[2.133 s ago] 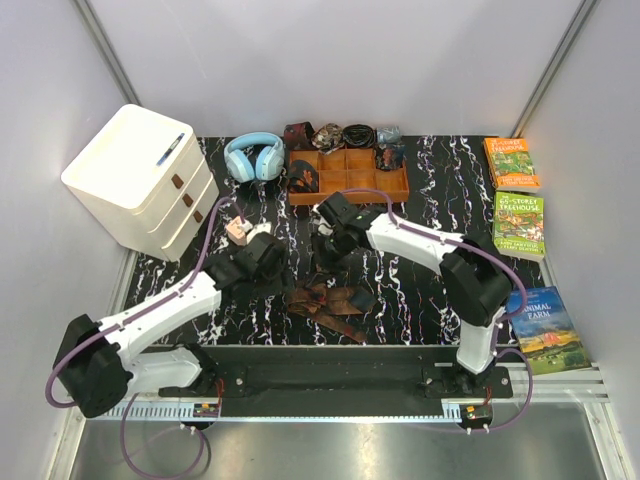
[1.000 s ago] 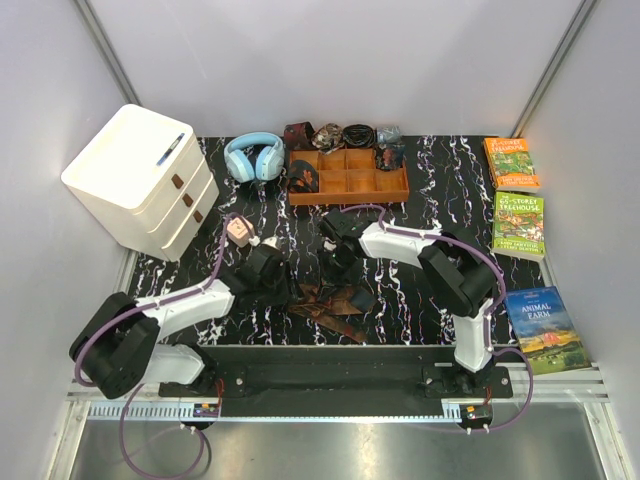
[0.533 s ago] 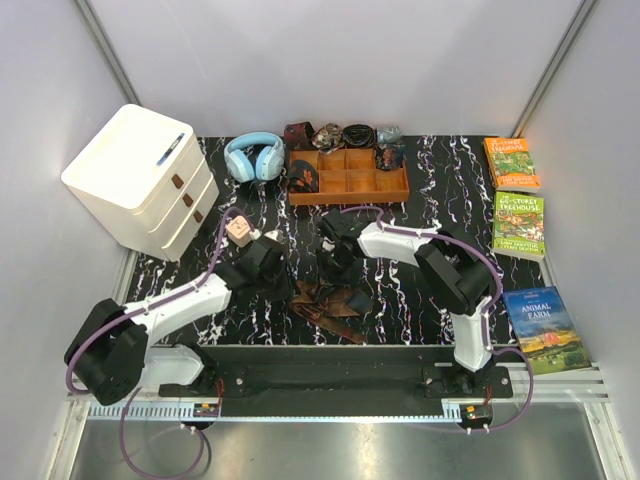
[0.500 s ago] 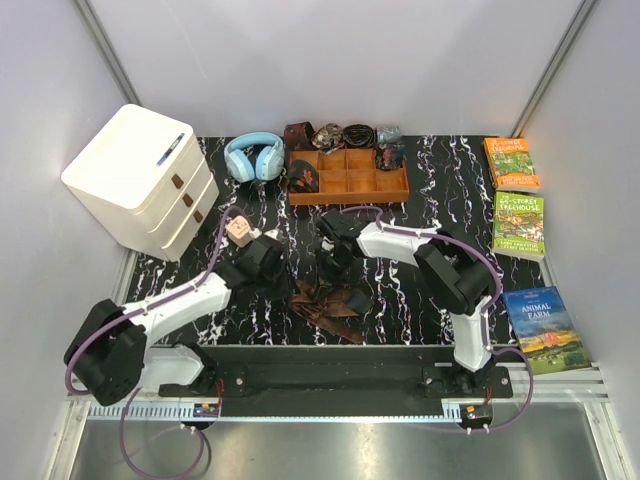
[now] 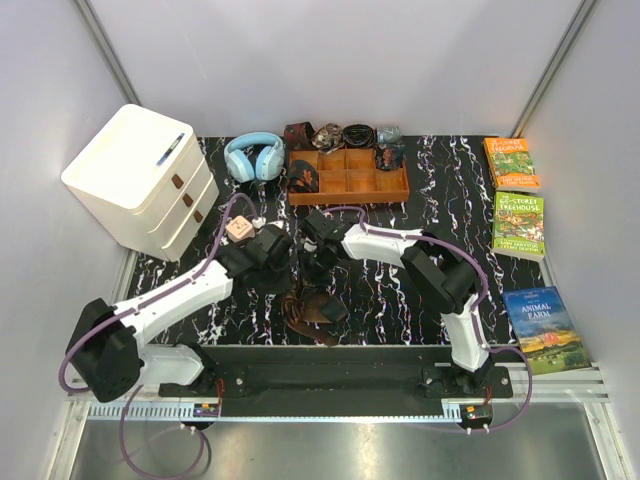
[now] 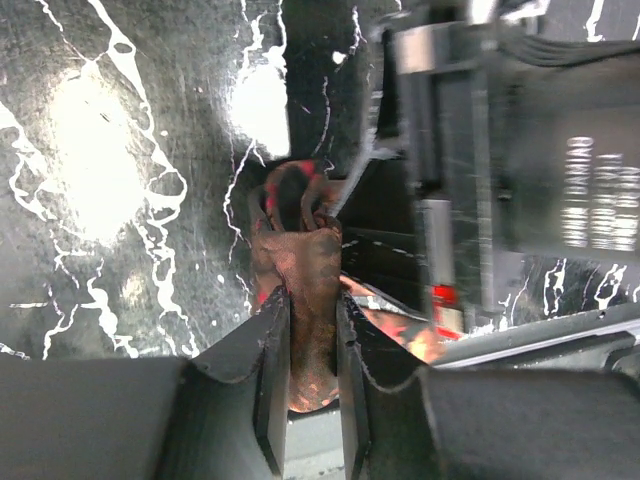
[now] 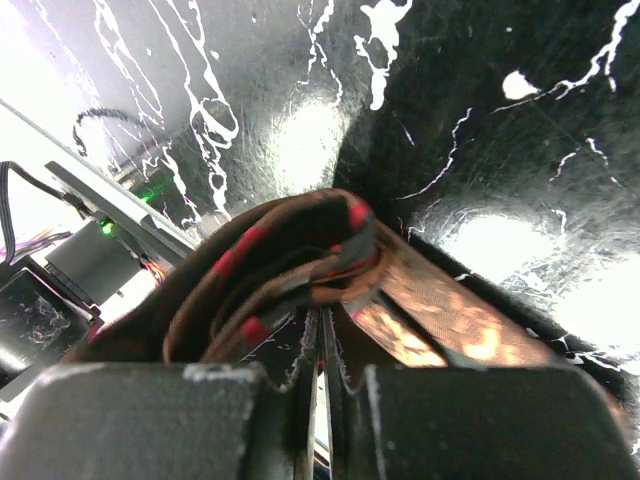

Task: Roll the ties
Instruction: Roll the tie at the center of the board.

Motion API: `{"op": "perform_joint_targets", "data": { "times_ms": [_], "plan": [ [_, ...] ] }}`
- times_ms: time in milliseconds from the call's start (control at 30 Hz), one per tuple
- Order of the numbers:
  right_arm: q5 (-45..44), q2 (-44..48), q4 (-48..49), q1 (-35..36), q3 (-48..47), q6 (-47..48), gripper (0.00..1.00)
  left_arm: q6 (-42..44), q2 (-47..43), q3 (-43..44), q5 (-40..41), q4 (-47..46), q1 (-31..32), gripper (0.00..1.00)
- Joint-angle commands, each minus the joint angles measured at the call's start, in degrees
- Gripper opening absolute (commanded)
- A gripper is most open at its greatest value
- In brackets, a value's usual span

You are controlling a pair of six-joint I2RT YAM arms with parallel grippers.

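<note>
One dark brown tie with a reddish-tan pattern (image 5: 312,306) lies bunched on the black marble table (image 5: 440,200) in front of the arms. My left gripper (image 5: 279,253) is shut on a strip of it; in the left wrist view the fabric (image 6: 300,262) runs up between the fingers (image 6: 268,360). My right gripper (image 5: 313,250) is right beside it, shut on folded loops of the same tie (image 7: 290,255). The orange-brown wooden tray (image 5: 350,198) stands behind, with rolled ties in two compartments (image 5: 303,178) and several more rolls behind it (image 5: 328,135).
Blue headphones (image 5: 253,156) lie left of the tray. A white drawer unit (image 5: 140,180) stands at far left, with a small pink object (image 5: 237,230) near it. Three books (image 5: 518,225) lie along the right edge. The right gripper body (image 6: 500,140) fills the left wrist view's right side.
My right gripper has moved left and my left one slightly right and a little away from the bases, both staying close together. The bunched tie has been dragged left with my right gripper and looks more gathered.
</note>
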State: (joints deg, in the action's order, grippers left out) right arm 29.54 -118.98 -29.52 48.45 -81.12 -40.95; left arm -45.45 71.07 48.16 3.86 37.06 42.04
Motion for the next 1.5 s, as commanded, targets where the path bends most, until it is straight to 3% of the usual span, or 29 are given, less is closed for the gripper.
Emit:
{"op": "perform_joint_targets", "data": {
  "times_ms": [0, 600, 1033, 1267, 1367, 1467],
  "plan": [
    [-0.45, -1.26, 2.01, 0.95, -1.32, -1.24, 0.09, -0.34, 2.05, 6.94, 1.76, 0.46, 2.69, 0.23],
    [-1.33, 2.61, 3.68, 0.60, 5.88, -1.15, 0.08, -2.54, 16.29, 13.71, 8.18, 1.88, 13.59, 0.20],
    [0.34, 8.85, 2.19, -9.42, 13.62, 2.88, 0.10, -2.27, 21.30, 17.05, 13.19, 5.30, 18.42, 0.19],
    [0.17, 11.05, -0.36, -14.16, 15.20, 5.88, 0.11, -1.57, 26.31, 23.01, 16.97, 10.04, 23.07, 0.20],
    [-0.27, 11.66, -1.24, -15.48, 15.20, 6.58, 0.12, -1.57, 29.03, 25.65, 18.81, 12.42, 24.92, 0.23],
    [-0.62, 11.84, -2.30, -16.54, 14.94, 7.64, 0.13, -1.57, 30.88, 27.24, 20.22, 14.53, 26.07, 0.34]
  ]
}}
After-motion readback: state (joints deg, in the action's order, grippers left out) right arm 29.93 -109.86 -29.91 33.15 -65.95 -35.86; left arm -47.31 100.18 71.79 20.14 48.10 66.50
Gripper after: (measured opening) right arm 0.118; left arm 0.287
